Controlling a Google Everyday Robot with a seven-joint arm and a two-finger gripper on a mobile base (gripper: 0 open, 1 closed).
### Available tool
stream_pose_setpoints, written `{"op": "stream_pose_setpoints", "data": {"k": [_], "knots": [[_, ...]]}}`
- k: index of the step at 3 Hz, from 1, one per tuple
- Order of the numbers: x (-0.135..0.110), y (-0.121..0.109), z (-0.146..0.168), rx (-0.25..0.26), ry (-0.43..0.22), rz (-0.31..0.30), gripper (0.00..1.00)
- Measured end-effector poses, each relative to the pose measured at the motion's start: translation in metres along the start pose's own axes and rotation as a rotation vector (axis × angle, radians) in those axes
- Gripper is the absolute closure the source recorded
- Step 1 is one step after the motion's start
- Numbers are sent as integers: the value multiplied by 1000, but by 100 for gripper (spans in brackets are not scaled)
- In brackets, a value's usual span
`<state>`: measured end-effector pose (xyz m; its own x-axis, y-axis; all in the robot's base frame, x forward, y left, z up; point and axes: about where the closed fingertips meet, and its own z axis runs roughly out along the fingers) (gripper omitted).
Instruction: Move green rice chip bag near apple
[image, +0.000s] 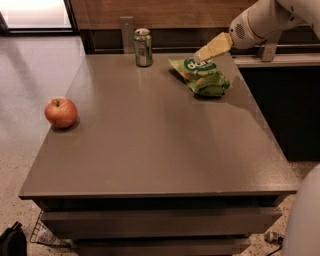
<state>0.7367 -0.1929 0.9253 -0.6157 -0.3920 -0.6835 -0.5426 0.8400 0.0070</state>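
The green rice chip bag lies crinkled on the far right part of the grey table, its dark green logo facing up. The apple, red-orange with a short stem, sits near the table's left edge, far from the bag. My gripper, with yellowish fingers on a white arm coming in from the upper right, hovers just above the bag's far edge, pointing down and left.
A green metal can stands at the table's back edge, left of the bag. A dark counter runs behind and to the right. A wire basket and a dark bag lie on the floor at lower left.
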Motion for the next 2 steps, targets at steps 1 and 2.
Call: {"op": "stream_pose_setpoints", "data": {"k": [1,2], "knots": [[-2,-18,37,-37,10,74,0],[4,-25,63,-57,41,117,0]]}}
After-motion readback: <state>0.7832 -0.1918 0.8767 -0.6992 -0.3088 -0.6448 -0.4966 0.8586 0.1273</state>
